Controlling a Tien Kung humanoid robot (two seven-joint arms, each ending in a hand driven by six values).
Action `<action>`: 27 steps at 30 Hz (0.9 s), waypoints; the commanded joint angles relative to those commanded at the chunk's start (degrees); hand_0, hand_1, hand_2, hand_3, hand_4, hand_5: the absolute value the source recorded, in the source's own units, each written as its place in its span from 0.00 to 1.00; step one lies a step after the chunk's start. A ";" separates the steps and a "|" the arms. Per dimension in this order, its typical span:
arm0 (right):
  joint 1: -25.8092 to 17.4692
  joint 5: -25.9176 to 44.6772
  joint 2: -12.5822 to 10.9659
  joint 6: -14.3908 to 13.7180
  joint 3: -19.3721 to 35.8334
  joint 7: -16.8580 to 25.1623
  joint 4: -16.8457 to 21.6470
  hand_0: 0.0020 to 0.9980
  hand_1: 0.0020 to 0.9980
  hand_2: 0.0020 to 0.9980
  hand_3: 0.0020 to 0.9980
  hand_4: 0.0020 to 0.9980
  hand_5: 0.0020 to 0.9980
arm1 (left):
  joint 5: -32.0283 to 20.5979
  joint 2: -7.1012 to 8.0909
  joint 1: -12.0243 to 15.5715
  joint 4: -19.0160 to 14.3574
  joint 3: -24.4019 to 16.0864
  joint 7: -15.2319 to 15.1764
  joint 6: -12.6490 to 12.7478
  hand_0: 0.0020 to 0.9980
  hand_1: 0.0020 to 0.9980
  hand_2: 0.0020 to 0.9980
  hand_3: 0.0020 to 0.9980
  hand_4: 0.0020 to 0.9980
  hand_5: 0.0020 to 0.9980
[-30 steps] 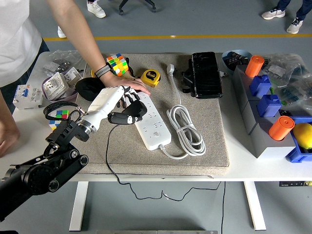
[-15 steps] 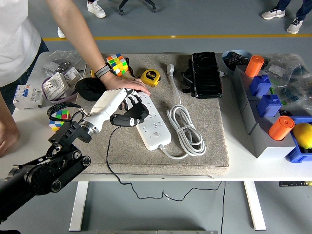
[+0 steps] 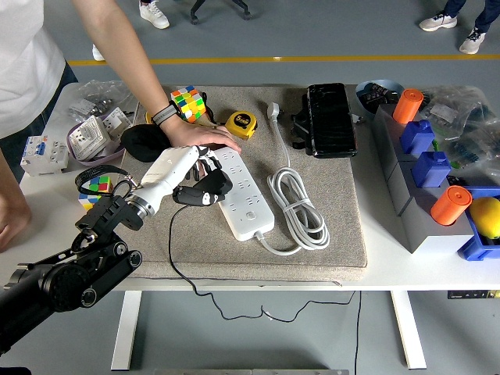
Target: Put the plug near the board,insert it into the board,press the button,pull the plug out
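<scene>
A white surface carries a beige mat, and a white power strip lies on the mat, running from upper left to lower right. All places below are given relative to this power strip.

Far to its left, a person's hand rests at the picture's edge. Also left of it, near the mat's edge, sit a small multicoloured cube and some packets with print too small to read.

The robot's left hand, white with dark fingers, reaches in from the lower left. Its fingers are curled around a black plug, which sits at the strip's left edge, about halfway along it. Compared with a second ago, the hand and plug have drawn slightly left and down, off the strip's top face toward its left side. The plug's thin black cable trails down off the mat's near edge.

A person's other hand, with a wrist band, presses flat on the strip's far end; it has not moved. Just beyond that end lie a Rubik's cube and a yellow tape measure.

To the strip's right, its own white cord lies coiled. Further right and beyond is a black case, then orange cylinders on grey blocks.

No brand or label can be read anywhere.
</scene>
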 joint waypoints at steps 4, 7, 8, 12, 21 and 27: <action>0.01 -0.04 -0.03 -0.01 -0.07 0.01 0.00 0.61 0.66 0.61 0.50 0.79 0.51 | -0.05 0.08 -0.04 0.27 -0.04 -0.14 0.02 0.24 0.31 0.34 0.51 0.85 0.08; 0.08 -0.16 -0.02 -0.06 0.19 0.08 0.11 0.60 0.66 0.61 0.50 0.78 0.51 | -0.09 0.14 -0.09 0.45 0.24 -0.26 0.01 0.24 0.31 0.35 0.51 0.85 0.08; 0.08 -0.21 -0.02 -0.05 0.22 0.08 0.14 0.60 0.66 0.61 0.50 0.78 0.51 | -0.08 0.15 -0.09 0.49 0.29 -0.27 0.03 0.24 0.31 0.35 0.51 0.85 0.08; 0.10 -0.39 -0.02 -0.09 0.44 0.12 0.24 0.60 0.66 0.61 0.50 0.78 0.51 | -0.08 0.11 -0.11 0.79 0.47 -0.33 0.09 0.24 0.31 0.35 0.51 0.85 0.08; 0.06 -0.48 -0.03 -0.16 0.51 0.26 0.29 0.60 0.66 0.61 0.50 0.78 0.51 | 0.09 0.11 -0.10 1.17 0.76 -0.35 -0.05 0.24 0.31 0.35 0.51 0.85 0.07; 0.09 -0.54 -0.03 -0.17 0.43 0.31 0.31 0.60 0.66 0.61 0.50 0.78 0.51 | 0.22 0.18 -0.12 1.34 0.71 -0.36 -0.04 0.24 0.31 0.35 0.51 0.85 0.07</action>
